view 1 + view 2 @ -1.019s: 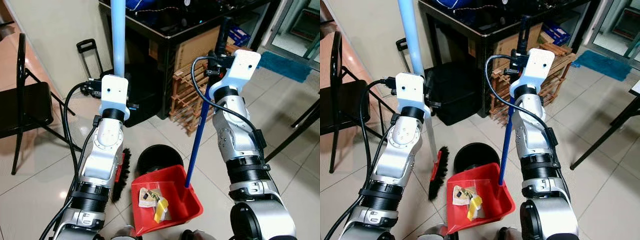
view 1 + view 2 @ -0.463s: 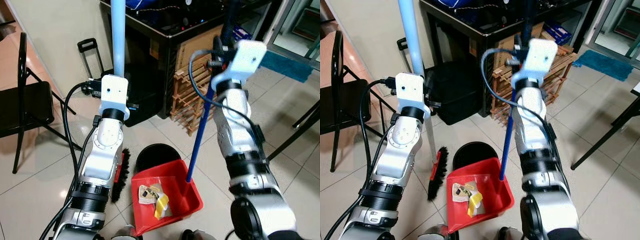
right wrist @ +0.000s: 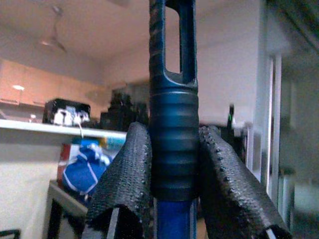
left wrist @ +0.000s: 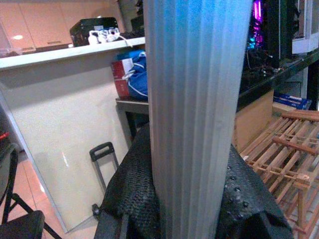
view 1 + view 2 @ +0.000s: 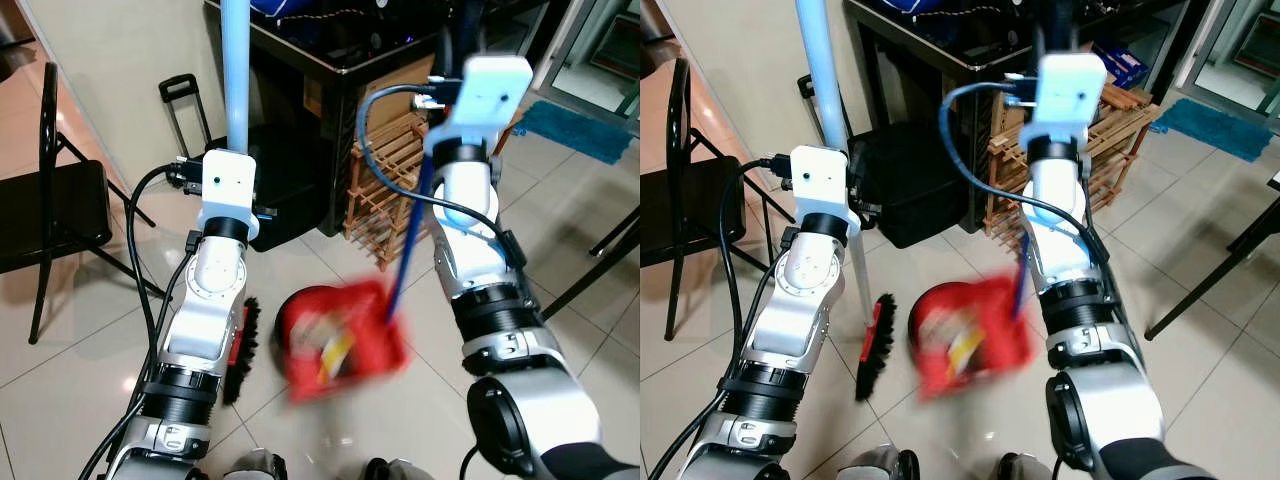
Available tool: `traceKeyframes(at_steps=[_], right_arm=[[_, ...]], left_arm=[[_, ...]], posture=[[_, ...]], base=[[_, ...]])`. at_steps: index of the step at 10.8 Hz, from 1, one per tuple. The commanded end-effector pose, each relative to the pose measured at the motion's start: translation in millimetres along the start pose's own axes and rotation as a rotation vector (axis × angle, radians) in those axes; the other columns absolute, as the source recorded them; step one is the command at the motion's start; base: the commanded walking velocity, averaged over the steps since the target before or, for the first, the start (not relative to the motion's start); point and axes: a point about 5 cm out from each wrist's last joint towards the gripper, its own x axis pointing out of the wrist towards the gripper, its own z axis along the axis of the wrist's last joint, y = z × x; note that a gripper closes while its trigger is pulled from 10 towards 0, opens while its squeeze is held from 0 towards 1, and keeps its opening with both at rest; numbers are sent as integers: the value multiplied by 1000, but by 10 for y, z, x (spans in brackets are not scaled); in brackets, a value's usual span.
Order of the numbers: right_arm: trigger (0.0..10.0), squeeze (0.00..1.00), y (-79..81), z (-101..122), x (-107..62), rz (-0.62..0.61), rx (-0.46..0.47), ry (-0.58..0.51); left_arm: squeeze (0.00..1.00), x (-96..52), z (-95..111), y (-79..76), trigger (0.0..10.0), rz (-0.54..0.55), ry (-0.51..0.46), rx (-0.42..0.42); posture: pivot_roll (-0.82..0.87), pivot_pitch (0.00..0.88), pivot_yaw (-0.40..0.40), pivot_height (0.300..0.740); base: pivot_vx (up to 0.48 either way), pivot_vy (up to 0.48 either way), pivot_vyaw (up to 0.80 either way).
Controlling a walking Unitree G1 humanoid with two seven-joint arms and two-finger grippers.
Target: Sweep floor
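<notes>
- The left gripper squeezes the pale blue broom handle — its brush sits on the floor tiles far below.
- The right gripper is clamped on the dark dustpan handle; the red dustpan hangs blurred below it, over the black bin.

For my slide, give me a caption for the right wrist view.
Right gripper shut on the dark ribbed grip of the dustpan handle, blue shaft below.

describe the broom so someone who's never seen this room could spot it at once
Start at the dark table by the wall. On the tiled floor before it, beside the blurred red dustpan, stands the broom: pale blue pole, red head, black bristles, held by the left gripper.
</notes>
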Motion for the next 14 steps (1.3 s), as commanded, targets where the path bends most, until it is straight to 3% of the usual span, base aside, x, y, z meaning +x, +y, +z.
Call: traceKeyframes(at_steps=[1,2,5,9,14], right_arm=[[10000,0,59,220,71,25,-29,-136],[10000,0,185,290,8,88,-70,-214],[10000,0,270,386,-57,98,-99,-311],[10000,0,255,514,-159,10,-129,-407],[10000,0,273,589,-244,-2,-193,-472]], left_arm=[[0,16,89,11,10000,5,-50,21],[0,16,90,8,10000,3,-51,23],[0,18,93,14,10000,4,-53,25],[0,17,98,11,10000,0,-57,38],[0,15,99,12,10000,3,-58,39]], posture=[[109,126,33,740],[108,124,34,740],[109,125,34,740],[112,128,37,740],[113,125,35,740]], base=[[0,0,0],[0,0,0],[0,0,0],[0,0,0],[0,0,0]])
